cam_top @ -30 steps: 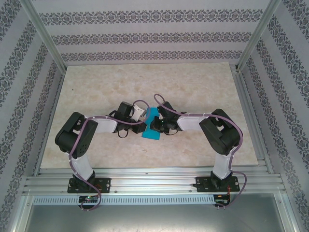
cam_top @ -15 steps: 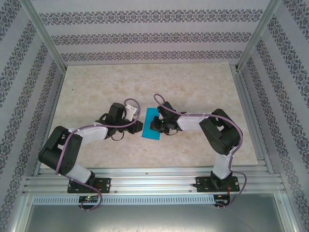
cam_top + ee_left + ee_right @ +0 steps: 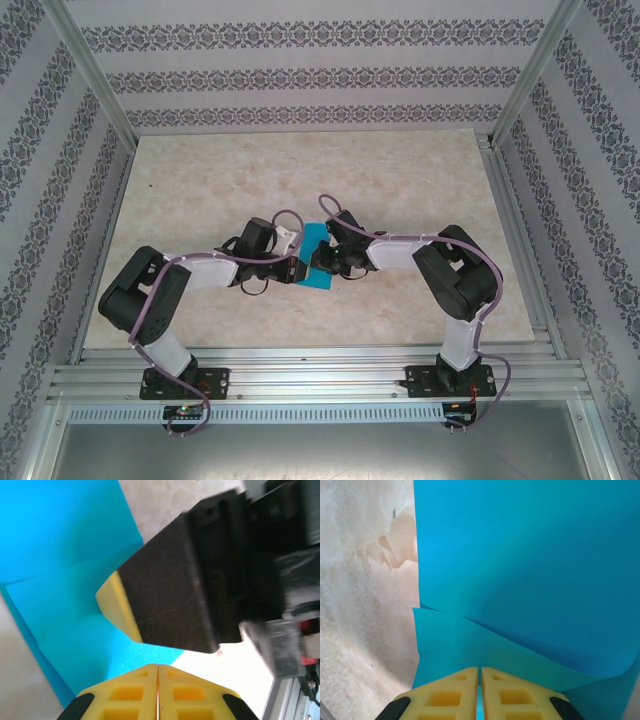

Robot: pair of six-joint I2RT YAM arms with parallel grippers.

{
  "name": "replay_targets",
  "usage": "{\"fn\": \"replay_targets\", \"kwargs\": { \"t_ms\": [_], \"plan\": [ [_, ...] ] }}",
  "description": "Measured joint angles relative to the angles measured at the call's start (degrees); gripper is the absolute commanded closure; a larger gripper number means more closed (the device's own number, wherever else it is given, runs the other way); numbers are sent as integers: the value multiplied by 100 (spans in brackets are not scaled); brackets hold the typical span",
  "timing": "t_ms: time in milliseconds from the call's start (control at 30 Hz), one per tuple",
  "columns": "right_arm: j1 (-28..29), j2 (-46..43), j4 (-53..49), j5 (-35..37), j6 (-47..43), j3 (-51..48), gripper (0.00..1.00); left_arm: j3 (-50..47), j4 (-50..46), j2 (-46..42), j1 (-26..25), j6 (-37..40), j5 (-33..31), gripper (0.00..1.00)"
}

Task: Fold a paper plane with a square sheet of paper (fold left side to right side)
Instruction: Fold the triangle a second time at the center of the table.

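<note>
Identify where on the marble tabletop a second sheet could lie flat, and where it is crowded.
Free: the far half of the beige marble-patterned tabletop, up to the patterned back wall; the near strip between the left arm and right arm, along the aluminium rail. Crowded: the centre, where the left fingers and right fingers meet at the thin cyan-blue paper sheet.

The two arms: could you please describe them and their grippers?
Both the left arm and right arm have white links, black joints and a purple cable alongside. The left gripper and right gripper have black fingers with yellow, pocketed tips.
</note>
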Motion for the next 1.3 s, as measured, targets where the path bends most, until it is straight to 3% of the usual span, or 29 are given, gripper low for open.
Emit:
{"fn": "replay_targets", "kwargs": {
  "t_ms": [367,867,1300],
  "plan": [
    [0,0,-24,0,-4,7,88,28,-339,310,-4,11,-328,93],
    [0,-249,-267,-190,-341,11,91,-63,-24,407,13,-284,-175,100],
    [138,-105,-153,-573,-260,81,93,-61,-4,420,15,-369,-160,100]
  ]
}}
